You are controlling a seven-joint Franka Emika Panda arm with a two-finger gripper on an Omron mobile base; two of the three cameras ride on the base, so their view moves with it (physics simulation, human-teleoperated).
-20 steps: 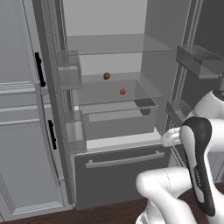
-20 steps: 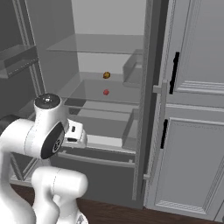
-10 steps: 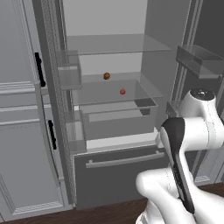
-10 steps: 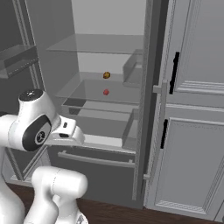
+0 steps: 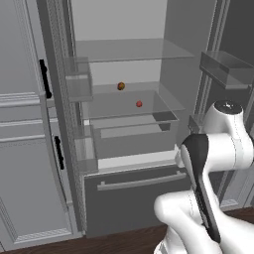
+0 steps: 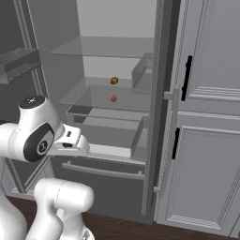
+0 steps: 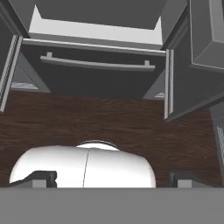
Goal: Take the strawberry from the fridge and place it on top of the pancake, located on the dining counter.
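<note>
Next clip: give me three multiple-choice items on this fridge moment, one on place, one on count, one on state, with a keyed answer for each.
1. Where does the strawberry lie?
A. on a glass shelf inside the fridge
B. in a door bin
C. on the floor

2. How many small round items sit on that shelf?
A. one
B. two
C. four

3. How do the fridge doors stand?
A. both shut
B. one open
C. both open

Answers: 1 A, the red berry rests on the glass shelf in both base views. 2 B, the strawberry and a brownish-orange ball behind it. 3 C, door bins flank the exposed interior on both sides.
</note>
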